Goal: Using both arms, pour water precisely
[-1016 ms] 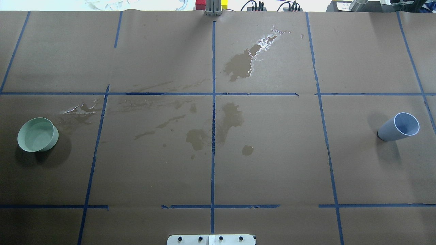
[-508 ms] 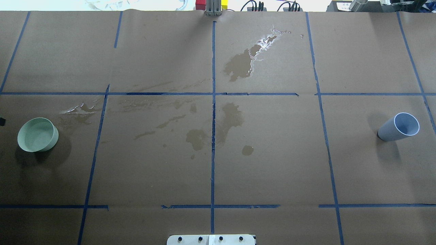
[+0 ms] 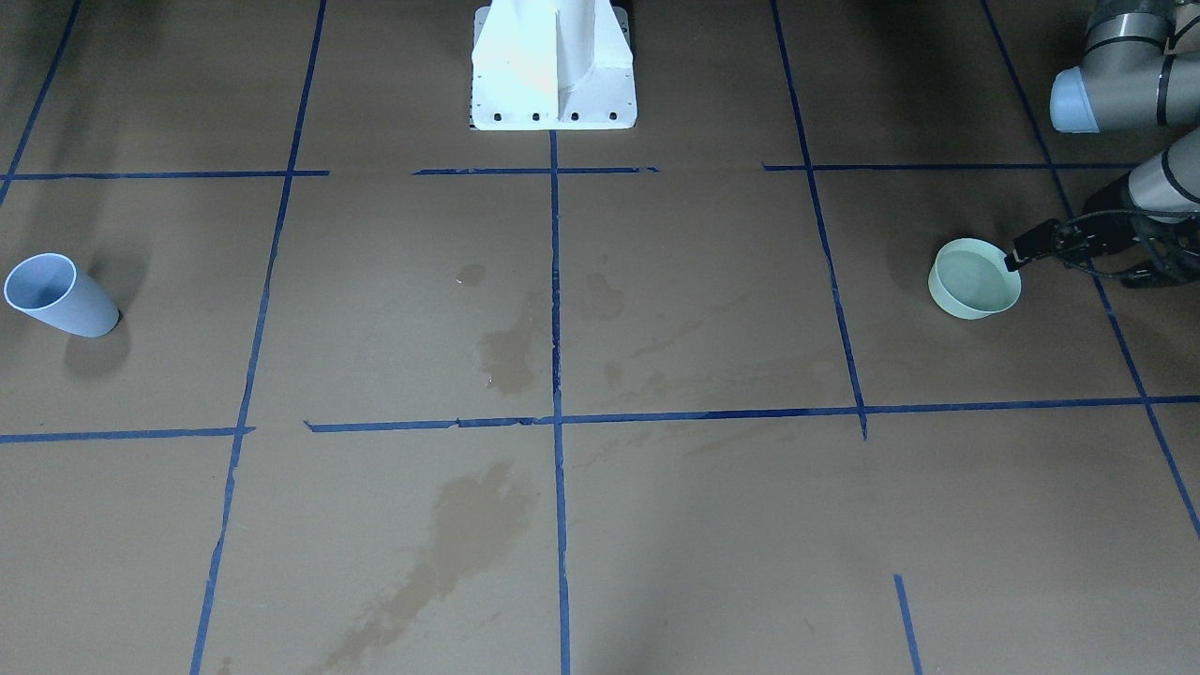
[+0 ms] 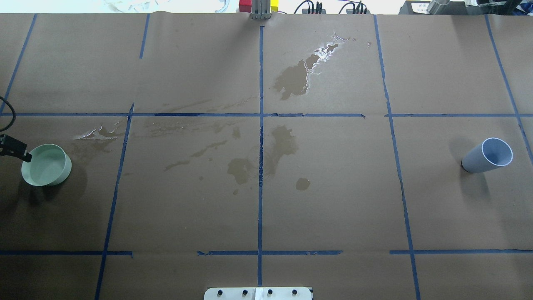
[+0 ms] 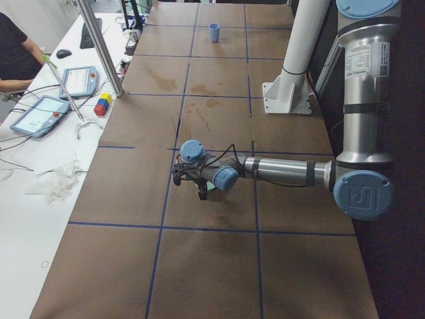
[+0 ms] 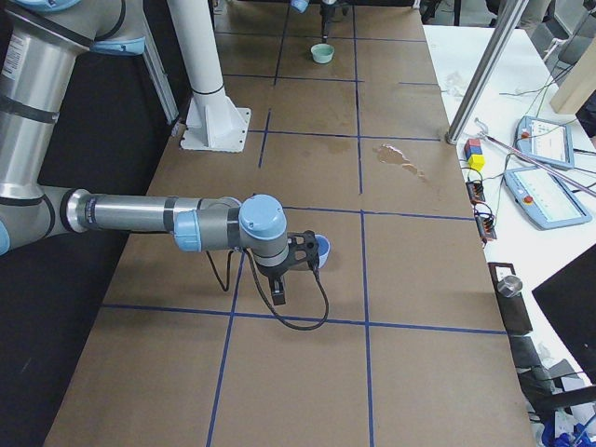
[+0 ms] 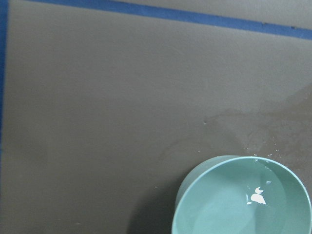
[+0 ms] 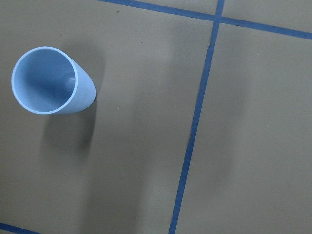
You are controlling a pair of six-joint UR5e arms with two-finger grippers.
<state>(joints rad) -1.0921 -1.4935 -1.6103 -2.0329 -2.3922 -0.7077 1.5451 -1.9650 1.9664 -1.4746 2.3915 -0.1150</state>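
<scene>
A pale green bowl (image 4: 46,164) holding clear water (image 7: 243,207) stands at the table's left end; it also shows in the front view (image 3: 975,278). My left gripper (image 4: 16,151) comes in low from the left edge. One black finger (image 3: 1020,253) is at the bowl's outer rim. Its fingers look apart, and it holds nothing. A light blue cup (image 4: 487,155) stands empty at the right end and fills the upper left of the right wrist view (image 8: 51,80). My right gripper (image 6: 293,275) hovers beside the cup (image 6: 322,247); it is open.
Brown paper with blue tape lines covers the table. Wet patches lie at its middle (image 4: 283,143) and far middle (image 4: 295,79). The white pedestal (image 3: 553,66) stands at the robot's edge. A side table carries tablets (image 5: 40,113) and coloured blocks (image 5: 103,104).
My left gripper has come into the overhead view from the left edge and moved up to the green bowl's rim. The bowl and cup have not moved.
</scene>
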